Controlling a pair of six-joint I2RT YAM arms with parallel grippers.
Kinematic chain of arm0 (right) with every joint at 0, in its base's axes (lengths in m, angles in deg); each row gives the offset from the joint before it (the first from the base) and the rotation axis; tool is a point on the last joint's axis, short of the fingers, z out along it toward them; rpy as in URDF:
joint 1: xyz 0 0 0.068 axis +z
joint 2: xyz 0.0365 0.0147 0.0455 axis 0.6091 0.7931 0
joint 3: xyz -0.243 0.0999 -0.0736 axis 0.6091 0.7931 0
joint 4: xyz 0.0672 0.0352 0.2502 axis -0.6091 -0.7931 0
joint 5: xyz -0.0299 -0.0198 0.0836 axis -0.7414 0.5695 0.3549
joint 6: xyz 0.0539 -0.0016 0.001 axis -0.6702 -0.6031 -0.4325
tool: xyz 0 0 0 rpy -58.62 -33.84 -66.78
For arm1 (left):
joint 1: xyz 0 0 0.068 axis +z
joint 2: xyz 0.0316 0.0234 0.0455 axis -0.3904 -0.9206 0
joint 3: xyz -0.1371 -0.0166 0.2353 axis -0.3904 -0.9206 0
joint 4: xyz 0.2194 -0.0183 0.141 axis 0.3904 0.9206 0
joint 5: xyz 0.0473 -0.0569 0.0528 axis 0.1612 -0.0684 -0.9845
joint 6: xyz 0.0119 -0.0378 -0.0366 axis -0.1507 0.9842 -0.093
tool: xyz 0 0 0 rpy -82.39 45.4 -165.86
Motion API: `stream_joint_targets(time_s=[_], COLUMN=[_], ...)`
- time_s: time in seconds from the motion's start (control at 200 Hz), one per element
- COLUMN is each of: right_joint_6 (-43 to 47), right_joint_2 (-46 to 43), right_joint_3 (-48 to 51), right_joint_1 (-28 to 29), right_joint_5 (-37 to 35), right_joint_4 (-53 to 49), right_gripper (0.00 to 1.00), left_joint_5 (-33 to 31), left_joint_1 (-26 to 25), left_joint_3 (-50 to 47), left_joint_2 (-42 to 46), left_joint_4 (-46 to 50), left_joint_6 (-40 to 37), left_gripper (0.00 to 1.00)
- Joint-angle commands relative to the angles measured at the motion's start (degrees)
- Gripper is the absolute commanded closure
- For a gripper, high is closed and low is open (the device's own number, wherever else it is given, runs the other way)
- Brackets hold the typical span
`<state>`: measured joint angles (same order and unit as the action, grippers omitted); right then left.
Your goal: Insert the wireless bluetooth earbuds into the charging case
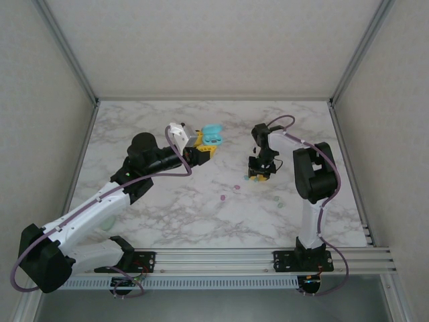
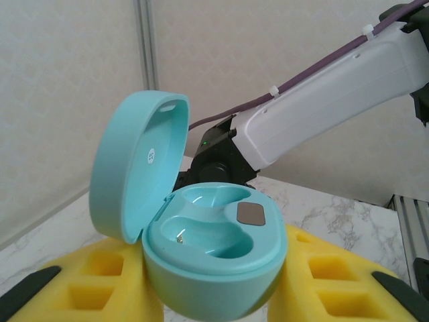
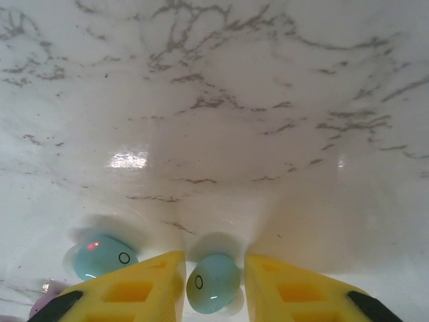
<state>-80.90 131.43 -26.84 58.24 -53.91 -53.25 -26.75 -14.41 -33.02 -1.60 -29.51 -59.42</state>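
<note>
The left gripper [image 1: 206,147] clamps the teal charging case [image 2: 214,255], lid open, at twelve o'clock of the marble table [image 3: 221,100]. At three o'clock the right gripper [image 3: 214,285] stands narrow around a teal earbud [image 3: 213,282]; whether it touches, I cannot tell. A second teal earbud [image 3: 100,258] lies at its nine o'clock.

The tool [image 2: 216,290] grips the open charging case [image 2: 214,265].

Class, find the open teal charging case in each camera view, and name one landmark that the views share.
Top external: the open teal plastic charging case is left of centre, in the left gripper with yellow jaws.
Left wrist: lower centre, lid raised at left, between the yellow jaws.
Right wrist: a teal bean-shaped earbud lies between yellow jaws.
Shared landmark: the white marbled tabletop.
</note>
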Motion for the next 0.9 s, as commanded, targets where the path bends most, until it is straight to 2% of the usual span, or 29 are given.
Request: stream_joint_targets(time_s=[0.0, 0.24, 0.566, 0.896], right_joint_6=[-1.5, -1.44, -0.32, -0.97], right_joint_2=[0.46, 0.95, 2.04, 2.08], right_joint_3=[-1.48, -2.01, -2.74, -3.43], right_joint_1=[0.99, 1.53, 2.22, 2.52], right_joint_5=[-1.85, -3.52, -4.9, -5.75], right_joint_4=[1.07, 0.59, -0.19, -0.38], right_gripper=[0.71, 0.7, 0.74, 0.7], left_joint_5=[0.62, 0.66, 0.83, 0.76], left_joint_1=[0.42, 0.47, 0.47, 0.46], left_joint_3=[1.0, 0.98, 1.18, 1.16], left_joint_2=[0.74, 0.58, -0.08, -0.28], left_joint_4=[0.11, 0.08, -0.05, -0.07], left_joint_6=[-0.97, -0.97, -0.88, -0.88], left_gripper=[0.84, 0.84, 0.84, 0.84])
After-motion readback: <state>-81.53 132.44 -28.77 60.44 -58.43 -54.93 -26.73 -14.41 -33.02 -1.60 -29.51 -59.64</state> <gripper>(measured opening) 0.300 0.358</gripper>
